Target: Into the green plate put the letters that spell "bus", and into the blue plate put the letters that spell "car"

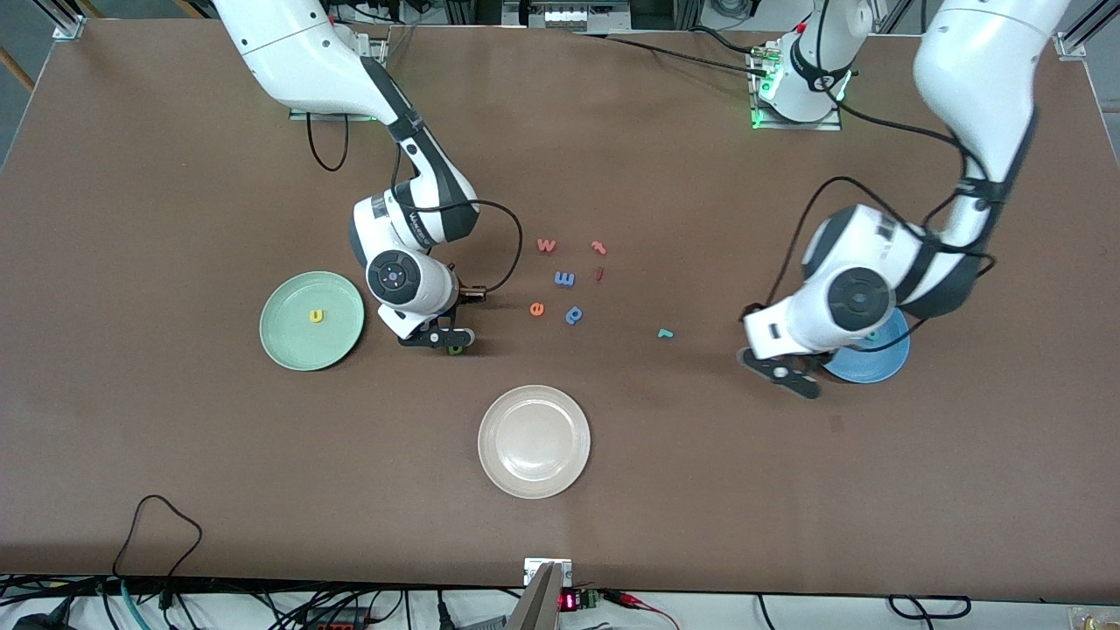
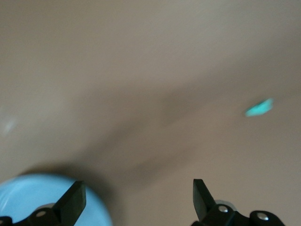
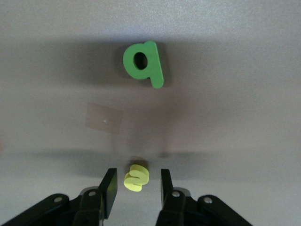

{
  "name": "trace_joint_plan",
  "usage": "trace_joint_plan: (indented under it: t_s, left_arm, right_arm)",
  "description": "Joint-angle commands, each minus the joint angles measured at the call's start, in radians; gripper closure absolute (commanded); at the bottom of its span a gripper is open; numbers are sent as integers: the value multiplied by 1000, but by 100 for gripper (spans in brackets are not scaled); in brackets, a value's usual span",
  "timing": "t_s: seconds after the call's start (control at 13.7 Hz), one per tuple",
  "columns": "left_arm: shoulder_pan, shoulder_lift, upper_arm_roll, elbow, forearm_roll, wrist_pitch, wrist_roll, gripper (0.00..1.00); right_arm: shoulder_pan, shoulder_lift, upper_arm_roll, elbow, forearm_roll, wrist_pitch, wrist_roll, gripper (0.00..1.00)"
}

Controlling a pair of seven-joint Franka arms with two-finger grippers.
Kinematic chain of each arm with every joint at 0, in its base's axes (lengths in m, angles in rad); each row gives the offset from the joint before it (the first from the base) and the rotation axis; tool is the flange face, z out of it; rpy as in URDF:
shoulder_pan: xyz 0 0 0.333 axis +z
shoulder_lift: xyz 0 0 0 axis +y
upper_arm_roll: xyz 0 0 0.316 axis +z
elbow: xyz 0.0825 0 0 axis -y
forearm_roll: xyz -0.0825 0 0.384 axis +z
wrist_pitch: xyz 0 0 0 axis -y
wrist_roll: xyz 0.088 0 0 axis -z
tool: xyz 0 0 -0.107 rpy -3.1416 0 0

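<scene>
My right gripper (image 1: 437, 339) is low over the table beside the green plate (image 1: 289, 346), open. Its fingers (image 3: 111, 186) straddle the yellow "s" (image 3: 136, 178) with a gap on each side. The dark green "b" (image 3: 143, 63) lies just past it (image 1: 455, 349). A yellow "u" (image 1: 317, 316) lies in the green plate. My left gripper (image 1: 781, 374) hangs open and empty at the rim of the blue plate (image 1: 879, 366), whose edge also shows in the left wrist view (image 2: 37, 200). The teal "r" (image 1: 665, 332) lies on the table between the two arms (image 2: 258, 107).
A cream-white plate (image 1: 534, 441) sits nearer the front camera, mid-table. Loose letters lie in a cluster mid-table: a red "w" (image 1: 547, 245), a red "t" (image 1: 598, 248), a blue letter (image 1: 565, 278), an orange "e" (image 1: 537, 308) and a blue "a"-like letter (image 1: 574, 315).
</scene>
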Motion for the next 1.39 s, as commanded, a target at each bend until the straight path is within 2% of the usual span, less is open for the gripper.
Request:
trace_joint_plan:
  t_s: [0.0,0.29,0.36,0.44,0.51,0.66,0.8,0.88,1.02,1.17,1.31]
  left_arm:
    - [-111,91,2,64,20,75,-170,0]
    - [-134,135,5,-9,22,214,-215,0]
    - [-128,135,5,-29,22,218,-214,9]
    - [-134,135,5,-48,22,220,-215,24]
    - [-137,138,4,-49,22,221,-215,31]
    - [-154,148,4,-51,22,254,-218,34]
    - [-158,158,5,-51,22,255,-217,35]
    - [-157,163,8,-51,22,257,-218,38]
    - [-157,165,10,-51,22,257,-217,49]
    - [-157,172,10,-54,22,255,-218,62]
    - [-152,169,10,-55,22,255,-214,77]
  right_arm:
    - [20,12,-5,9,15,5,8,55]
    - [21,22,-5,8,15,17,8,56]
    - [21,22,-5,8,14,17,6,58]
    - [21,25,-5,8,14,17,6,60]
    - [21,28,-5,8,12,17,6,67]
    - [23,28,-5,8,12,16,5,76]
    - [29,28,-5,3,9,13,5,81]
    - [35,28,-5,-1,8,11,5,83]
    - [41,20,-5,2,8,2,2,86]
    - [26,-33,-15,11,6,-47,-6,88]
    - [12,-72,-61,43,-6,-116,-13,88]
